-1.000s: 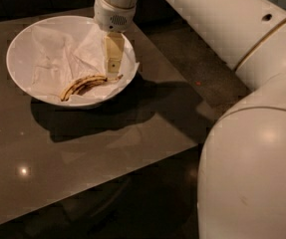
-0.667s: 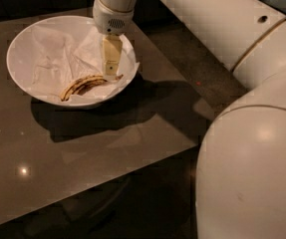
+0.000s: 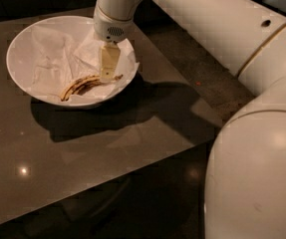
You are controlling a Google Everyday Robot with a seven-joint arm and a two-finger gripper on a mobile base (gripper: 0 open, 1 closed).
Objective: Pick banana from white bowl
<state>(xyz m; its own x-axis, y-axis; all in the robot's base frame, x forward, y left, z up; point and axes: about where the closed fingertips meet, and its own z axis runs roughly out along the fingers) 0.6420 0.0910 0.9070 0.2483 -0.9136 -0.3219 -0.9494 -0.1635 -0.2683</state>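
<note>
The white bowl point(image 3: 20, 44) stands on the dark table at the upper left, lined with crumpled white paper. The banana point(image 3: 82, 85), dull yellow with dark streaks, lies along the bowl's near inner side, its stem end pointing right. My gripper point(image 3: 106, 72) reaches down into the bowl from above. Its cream finger point(image 3: 108, 60) hangs over the banana's right end, its tip at or just above the fruit. The banana lies on the paper.
The bowl sits on a glossy dark brown table point(image 3: 82, 153) with its near edge running across the lower left. The white arm point(image 3: 222, 29) crosses the upper right and its large body fills the lower right. Dark floor lies to the right.
The gripper has stayed over the banana's right end inside the bowl, perhaps a touch lower. The banana and bowl have not moved.
</note>
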